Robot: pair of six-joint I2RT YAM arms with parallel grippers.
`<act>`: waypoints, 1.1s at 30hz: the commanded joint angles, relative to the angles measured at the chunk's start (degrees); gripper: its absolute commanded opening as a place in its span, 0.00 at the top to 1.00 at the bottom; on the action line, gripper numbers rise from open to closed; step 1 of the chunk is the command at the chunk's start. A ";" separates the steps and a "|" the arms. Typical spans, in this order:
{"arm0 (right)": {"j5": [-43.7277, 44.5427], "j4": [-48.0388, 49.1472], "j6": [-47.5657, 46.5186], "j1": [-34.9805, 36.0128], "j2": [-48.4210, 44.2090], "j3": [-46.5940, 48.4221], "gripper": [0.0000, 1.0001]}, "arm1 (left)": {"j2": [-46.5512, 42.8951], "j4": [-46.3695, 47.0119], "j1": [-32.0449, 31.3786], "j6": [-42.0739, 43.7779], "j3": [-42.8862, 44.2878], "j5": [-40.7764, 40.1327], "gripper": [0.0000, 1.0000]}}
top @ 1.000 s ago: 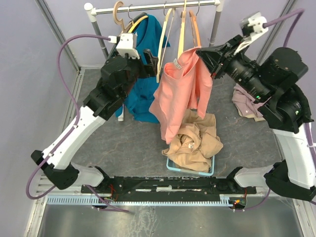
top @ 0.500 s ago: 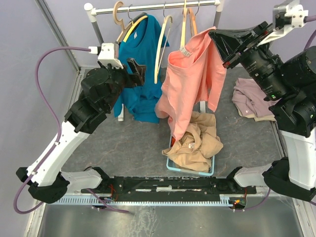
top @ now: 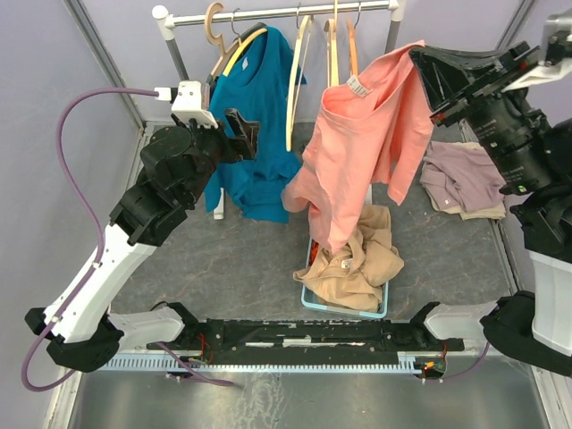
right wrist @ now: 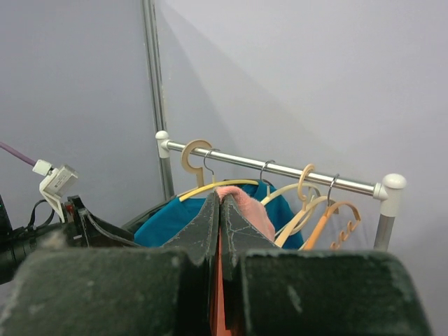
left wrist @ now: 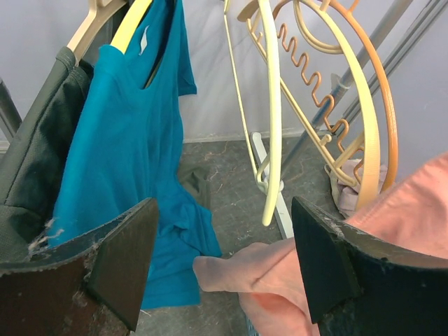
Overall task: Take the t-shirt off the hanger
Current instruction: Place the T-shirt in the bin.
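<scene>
While high beside the rail (top: 277, 12), pink t-shirt (top: 357, 152) pinched between closed right jaws, left jaws spread wide, empty nearby.

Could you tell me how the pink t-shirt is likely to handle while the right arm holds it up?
Probably floppy: the pink t-shirt hangs in loose folds from the one spot pinched by the right gripper. Likely light, since that small pinch seems to carry it. It may drag or snag, as its lower end hangs by the tan clothes.

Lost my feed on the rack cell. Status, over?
Right gripper shut on pink t-shirt. Left gripper open, empty, by teal t-shirt. Pink t-shirt looks clear of hangers; hem over basket.
</scene>
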 commanded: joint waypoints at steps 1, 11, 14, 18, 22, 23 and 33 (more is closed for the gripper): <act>0.60 6.55 -1.42 0.24 -2.61 2.68 0.99 | -1.16 0.66 -0.29 -1.10 1.03 -1.40 0.18; 0.95 5.88 -2.21 0.25 -6.95 -0.46 0.99 | -0.98 -1.43 -0.23 -1.53 3.98 -3.23 0.17; 1.30 5.68 -2.23 0.25 -9.17 -2.57 0.99 | -1.44 -2.08 -0.23 -2.12 4.23 -3.74 0.17; 1.78 4.44 -2.90 0.26 -11.01 -2.32 0.99 | -1.84 -2.49 -0.22 -3.04 4.25 -3.72 0.17; 2.13 1.16 -3.19 0.24 -12.79 -2.84 0.99 | -2.20 -2.51 -0.30 -4.22 4.05 -2.92 0.17; 2.20 0.85 -2.91 0.16 -13.51 -3.50 0.99 | -2.27 -2.56 -0.24 -4.39 4.10 -2.73 0.17; 3.15 -8.48 0.01 0.08 -19.05 -10.43 0.99 | -2.83 -2.63 -0.25 -4.72 4.09 -3.17 0.17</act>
